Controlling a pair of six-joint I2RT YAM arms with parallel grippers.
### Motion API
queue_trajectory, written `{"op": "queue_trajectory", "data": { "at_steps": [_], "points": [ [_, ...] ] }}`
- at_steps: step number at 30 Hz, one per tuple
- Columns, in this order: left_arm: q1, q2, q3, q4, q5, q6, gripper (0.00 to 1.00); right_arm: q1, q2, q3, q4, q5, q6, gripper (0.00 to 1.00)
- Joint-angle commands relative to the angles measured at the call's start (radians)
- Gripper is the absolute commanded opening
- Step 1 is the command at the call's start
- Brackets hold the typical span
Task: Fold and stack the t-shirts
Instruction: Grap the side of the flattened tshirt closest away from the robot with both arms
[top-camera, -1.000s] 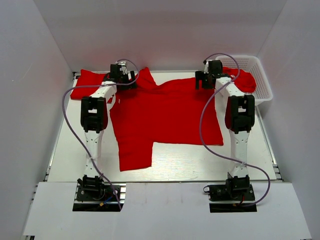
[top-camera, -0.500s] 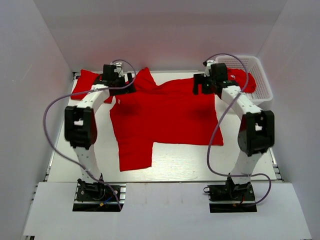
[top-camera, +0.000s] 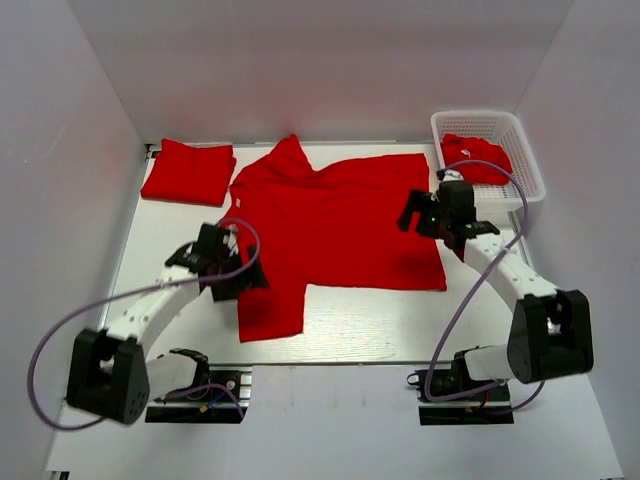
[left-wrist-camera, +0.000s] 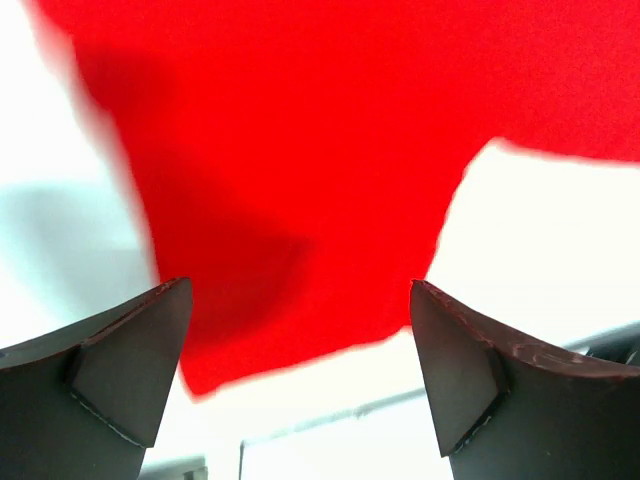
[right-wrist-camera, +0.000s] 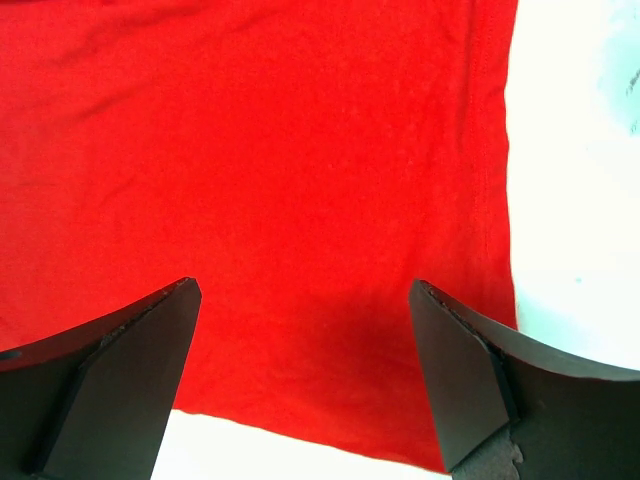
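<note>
Biggest thing here is the white table (top-camera: 400, 325), and the middle of it is covered by the spread t-shirt (top-camera: 340, 230), lying flat with its sleeves at the left and its hem (top-camera: 440, 250) at the right. The mesh basket (top-camera: 525, 160) sits at the back right corner with a bunched t-shirt (top-camera: 478, 158) in it. A folded t-shirt (top-camera: 188, 172) is parked at the back left, almost touching the flat one. The left gripper (top-camera: 240, 280) hovers over the near sleeve (top-camera: 272, 310) and the right gripper (top-camera: 415, 215) is above the cloth near the hem. Both have their fingers spread wide with nothing between them. My read is they're lining up for the first fold. To do it well, I'd drop each gripper right on a cloth edge, not mid-fabric, so one finger can slip under. Grab the sleeve near its tip, lift only enough to clear the table, and lay it over the body without dragging the whole shirt. Keep both arms moving together or it'll wrinkle and skew.
</note>
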Motion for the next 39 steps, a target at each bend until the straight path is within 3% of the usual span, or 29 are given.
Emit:
{"op": "queue_trajectory", "data": {
  "at_steps": [1, 7, 13, 16, 17, 24, 26, 32, 33, 34, 39],
  "points": [
    [-0.019, -0.187, -0.079, -0.203, -0.010, -0.122, 1.00, -0.006, -0.074, -0.036, 0.090, 0.032, 0.064, 0.91],
    [-0.038, -0.271, -0.190, -0.262, -0.022, -0.238, 1.00, -0.009, -0.106, -0.082, 0.070, 0.119, 0.078, 0.91],
    [-0.056, -0.134, -0.190, -0.242, -0.068, -0.238, 1.00, -0.011, -0.098, -0.085, 0.060, 0.127, 0.087, 0.91],
    [-0.067, -0.085, -0.200, -0.227, -0.068, -0.238, 0.95, -0.012, -0.094, -0.079, 0.044, 0.152, 0.087, 0.91],
    [-0.067, -0.076, -0.200, -0.216, -0.059, -0.238, 0.88, -0.012, -0.100, -0.081, 0.040, 0.176, 0.091, 0.91],
    [-0.096, -0.022, -0.248, -0.168, -0.050, -0.238, 0.61, -0.015, -0.126, -0.117, 0.027, 0.245, 0.127, 0.91],
    [-0.105, -0.001, -0.248, -0.141, -0.071, -0.238, 0.47, -0.017, -0.131, -0.131, 0.024, 0.244, 0.132, 0.91],
    [-0.105, 0.071, -0.224, -0.066, -0.053, -0.215, 0.22, -0.015, -0.154, -0.214, 0.012, 0.170, 0.127, 0.91],
    [-0.105, 0.082, -0.207, -0.066, -0.069, -0.215, 0.04, -0.017, -0.154, -0.226, -0.005, 0.169, 0.133, 0.91],
    [-0.105, 0.091, -0.197, -0.066, -0.080, -0.203, 0.00, -0.017, -0.166, -0.232, -0.015, 0.169, 0.143, 0.91],
    [-0.114, 0.061, -0.174, -0.055, -0.071, -0.159, 0.00, -0.020, -0.186, -0.266, -0.100, 0.216, 0.161, 0.91]
  ]
}}
